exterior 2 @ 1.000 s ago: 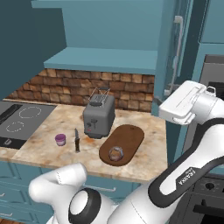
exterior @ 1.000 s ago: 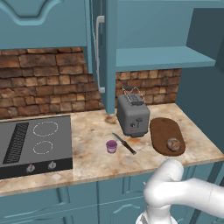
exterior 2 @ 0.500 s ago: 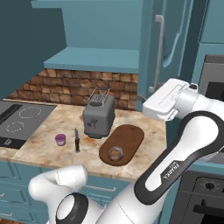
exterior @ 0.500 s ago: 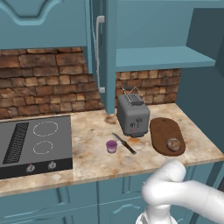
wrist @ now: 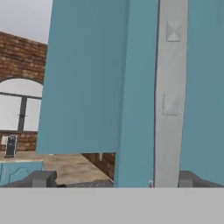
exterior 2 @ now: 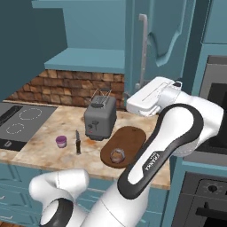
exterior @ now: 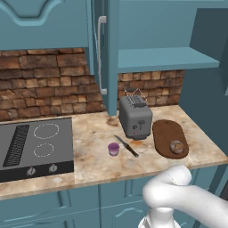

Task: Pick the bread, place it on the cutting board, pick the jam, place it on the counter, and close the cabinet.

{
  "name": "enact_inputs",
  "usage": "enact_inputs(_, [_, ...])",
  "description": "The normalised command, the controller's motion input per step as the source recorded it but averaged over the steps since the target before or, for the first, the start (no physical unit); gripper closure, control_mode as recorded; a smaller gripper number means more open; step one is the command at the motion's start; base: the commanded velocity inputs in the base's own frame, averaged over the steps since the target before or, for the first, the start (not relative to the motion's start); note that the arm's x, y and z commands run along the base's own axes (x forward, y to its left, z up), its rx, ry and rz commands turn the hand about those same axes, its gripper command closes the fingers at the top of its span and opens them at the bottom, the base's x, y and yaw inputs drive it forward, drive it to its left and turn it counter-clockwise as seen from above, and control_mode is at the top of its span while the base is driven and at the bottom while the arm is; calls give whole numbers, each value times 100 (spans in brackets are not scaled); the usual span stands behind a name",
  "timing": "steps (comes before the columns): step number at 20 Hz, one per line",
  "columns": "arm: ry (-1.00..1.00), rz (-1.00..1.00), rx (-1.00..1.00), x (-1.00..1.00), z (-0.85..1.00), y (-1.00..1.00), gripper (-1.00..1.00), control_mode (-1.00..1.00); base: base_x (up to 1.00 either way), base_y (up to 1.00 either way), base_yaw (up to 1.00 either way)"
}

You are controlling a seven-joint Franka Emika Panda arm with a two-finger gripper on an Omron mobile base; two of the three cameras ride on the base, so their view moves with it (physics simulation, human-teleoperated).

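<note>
The bread (exterior: pixel 177 147) (exterior 2: pixel 117 155) lies on the near end of the dark oval cutting board (exterior: pixel 165 131) (exterior 2: pixel 128 138). The jam (exterior: pixel 114 148) (exterior 2: pixel 61 141) stands on the marbled counter (exterior: pixel 93 164) (exterior 2: pixel 42 150), left of a knife. Both doors of the teal cabinet (exterior 2: pixel 162 40) stand open. My gripper (exterior 2: pixel 142 101) (wrist: pixel 116 181) is open, right against the right-hand door. That door's silver bar handle (wrist: pixel 170 87) (exterior 2: pixel 142 48) runs up just inside my right fingertip (wrist: pixel 187 178). The left-hand door (exterior: pixel 107 49) stands edge-on.
A grey toaster (exterior: pixel 135 116) (exterior 2: pixel 101 117) stands between the jam and the board, with a black-handled knife (exterior: pixel 127 146) (exterior 2: pixel 77 142) beside it. The black stovetop (exterior: pixel 35 147) takes up the counter's left part. An oven front (exterior 2: pixel 208 186) is at the right.
The right-hand cabinet door has swung leftward towards its frame, and my hand has moved left with it. Bread, jam, toaster and knife have not moved.
</note>
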Motion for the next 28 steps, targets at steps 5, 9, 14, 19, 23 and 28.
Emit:
enact_inputs(5, [0,-2,0,0,0,47,-100,-100,0,0,0])
enact_inputs(9, [0,-3,0,0,0,47,-100,-100,0,0,0])
enact_inputs(14, [0,-3,0,0,0,45,-100,-100,0,0,0])
enact_inputs(19, [0,-3,0,0,0,38,-100,-100,0,0,0])
enact_inputs(23, [0,-4,0,0,0,37,-100,-100,0,0,0])
enact_inputs(28, [0,-5,0,0,2,35,-100,-100,0,0,0])
